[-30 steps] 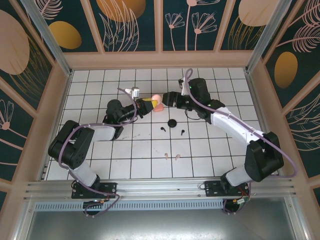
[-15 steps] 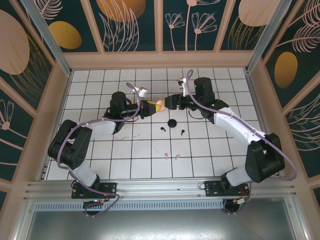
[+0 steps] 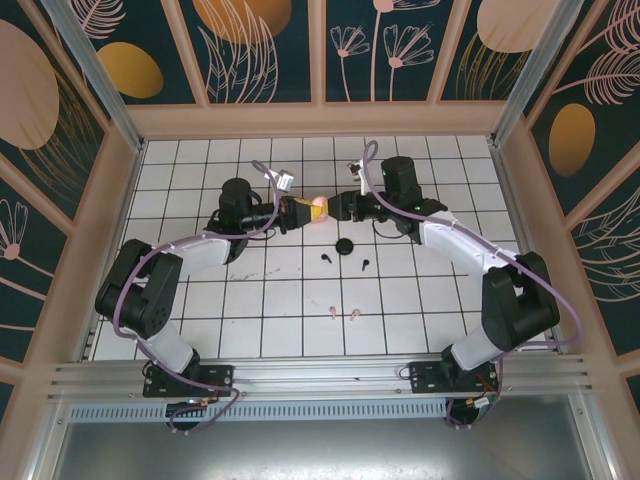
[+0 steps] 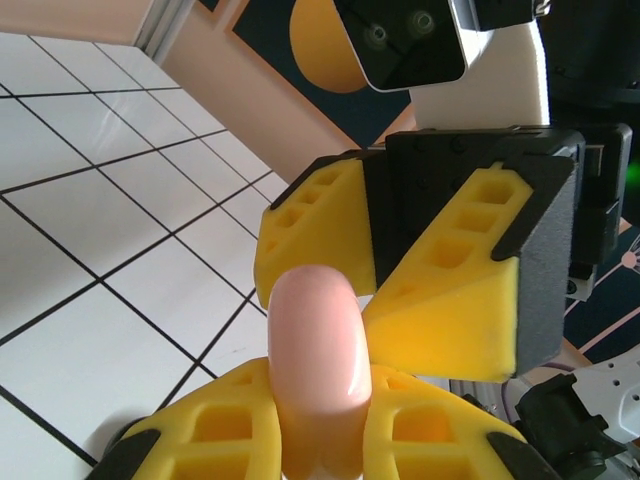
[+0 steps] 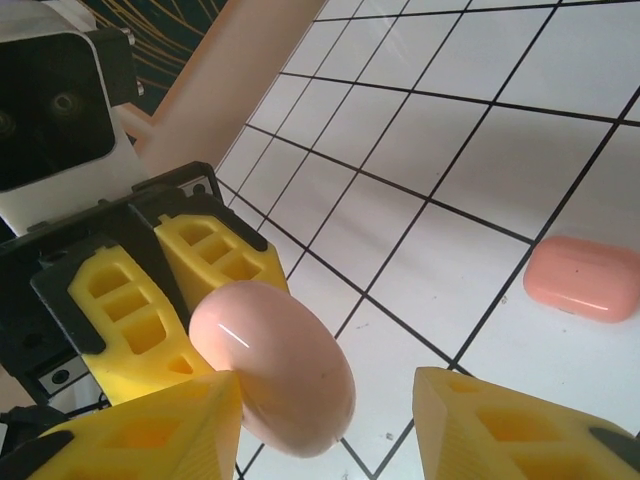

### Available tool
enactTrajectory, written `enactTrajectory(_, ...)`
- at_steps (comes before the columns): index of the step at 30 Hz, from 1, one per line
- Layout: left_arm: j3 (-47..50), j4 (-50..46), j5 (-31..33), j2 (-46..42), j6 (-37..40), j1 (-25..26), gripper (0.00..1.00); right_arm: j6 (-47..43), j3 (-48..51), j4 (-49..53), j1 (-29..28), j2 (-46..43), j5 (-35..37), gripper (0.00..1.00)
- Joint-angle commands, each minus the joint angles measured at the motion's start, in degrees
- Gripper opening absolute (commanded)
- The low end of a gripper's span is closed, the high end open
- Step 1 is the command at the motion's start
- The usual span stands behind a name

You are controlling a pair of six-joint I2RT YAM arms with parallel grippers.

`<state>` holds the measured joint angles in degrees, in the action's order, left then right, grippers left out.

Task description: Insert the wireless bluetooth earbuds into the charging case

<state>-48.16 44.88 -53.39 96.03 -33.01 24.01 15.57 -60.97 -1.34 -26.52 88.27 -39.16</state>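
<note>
The table (image 3: pixel 200 330) is white tile with black grid lines. The walls (image 3: pixel 250 50) are dark teal with orange and pink plant motifs. The left gripper (image 4: pixel 318 420) and right gripper (image 4: pixel 372 290) have yellow fingers. The oval case (image 4: pixel 318 350) is glossy pink and the round case (image 3: pixel 346 247) is black. The black earbuds (image 3: pixel 327 258) lie near the pink earbuds (image 3: pixel 343 313).

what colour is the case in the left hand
The case is glossy pale pink, clearest in left wrist view.

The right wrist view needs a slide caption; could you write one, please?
Left gripper holds a pink case inside the open right gripper.
</note>
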Motion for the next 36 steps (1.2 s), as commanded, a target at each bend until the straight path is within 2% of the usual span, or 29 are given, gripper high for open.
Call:
enactTrajectory(1,-0.6,3.0,-3.3,-2.6,0.3,0.3,0.0,1.2,1.1,-2.5,2.6,2.3,2.4,0.44)
enactTrajectory(9,0.8,3.7,-3.2,-3.9,0.2,0.3,0.0,2.4,5.0,-4.2,4.9,-2.3,-0.7,0.43)
enactTrajectory(14,1.3,5.3,-4.6,-4.2,-0.2,0.3,0.0,2.1,7.6,-5.9,4.8,-6.8,-7.5,0.44)
enactTrajectory(18,1.3,5.7,-5.5,-4.5,-0.5,0.3,0.0,2.3,7.6,-6.7,4.8,-7.8,-9.7,0.43)
enactTrajectory(36,0.9,7.5,-5.7,-4.4,-2.0,0.4,0.0,3.2,2.6,-7.1,1.5,-3.3,-8.8,0.37)
